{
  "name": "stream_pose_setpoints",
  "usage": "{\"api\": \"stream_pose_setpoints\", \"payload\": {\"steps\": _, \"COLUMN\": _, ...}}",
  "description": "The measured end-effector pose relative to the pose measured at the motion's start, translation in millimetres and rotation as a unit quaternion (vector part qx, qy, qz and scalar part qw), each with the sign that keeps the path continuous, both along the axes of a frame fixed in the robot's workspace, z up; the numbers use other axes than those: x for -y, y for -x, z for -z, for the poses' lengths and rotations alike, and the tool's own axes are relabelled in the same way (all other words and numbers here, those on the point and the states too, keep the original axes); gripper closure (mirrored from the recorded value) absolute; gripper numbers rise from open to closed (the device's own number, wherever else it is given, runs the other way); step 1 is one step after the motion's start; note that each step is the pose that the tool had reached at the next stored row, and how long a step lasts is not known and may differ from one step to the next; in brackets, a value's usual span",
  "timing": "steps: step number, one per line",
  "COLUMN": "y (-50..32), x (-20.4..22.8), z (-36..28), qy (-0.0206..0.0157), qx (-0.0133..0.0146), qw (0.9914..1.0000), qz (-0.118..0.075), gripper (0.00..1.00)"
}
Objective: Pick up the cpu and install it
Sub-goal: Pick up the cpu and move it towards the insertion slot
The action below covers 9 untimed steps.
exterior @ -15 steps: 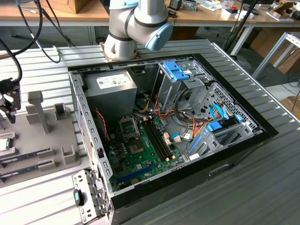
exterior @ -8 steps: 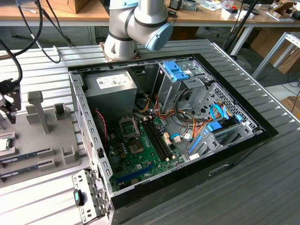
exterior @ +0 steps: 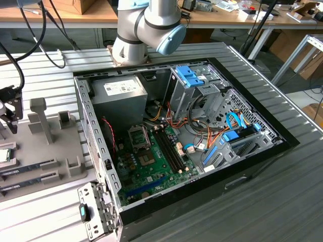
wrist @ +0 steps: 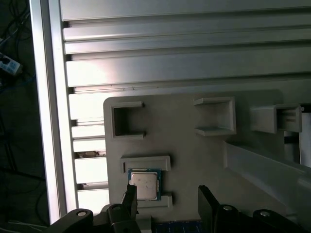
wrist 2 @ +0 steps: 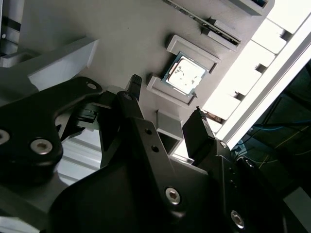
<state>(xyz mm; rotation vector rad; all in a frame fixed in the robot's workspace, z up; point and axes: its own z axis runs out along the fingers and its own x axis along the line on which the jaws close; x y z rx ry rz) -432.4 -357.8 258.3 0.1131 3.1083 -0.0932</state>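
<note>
- While the pincer (wrist: 166, 194) hangs w/ fingers apart and empty, the cpu (wrist: 144, 185) lies flat below it, metal lid up, near one finger.
- Square, so no long axis; edges parallel to the two raised brackets (wrist: 146, 162) it sits btw.
- Shiny grey top, thin green rim.
- Matte grey tray (wrist: 194, 160) rests on a ribbed metal surface (wrist: 170, 73).

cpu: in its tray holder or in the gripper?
In the holder. In both wrist views the cpu lies flat between two grey brackets on the tray; the gripper is open and empty.
</note>
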Motion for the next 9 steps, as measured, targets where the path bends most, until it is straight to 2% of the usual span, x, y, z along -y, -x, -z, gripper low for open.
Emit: {"api": "stream_pose_setpoints", "payload": {"steps": 9, "y": 0.0, "x": 0.0, "z": 2.3, "qy": 0.0, "qx": 0.0, "qw": 1.0, "qz": 0.0, "gripper": 0.38}}
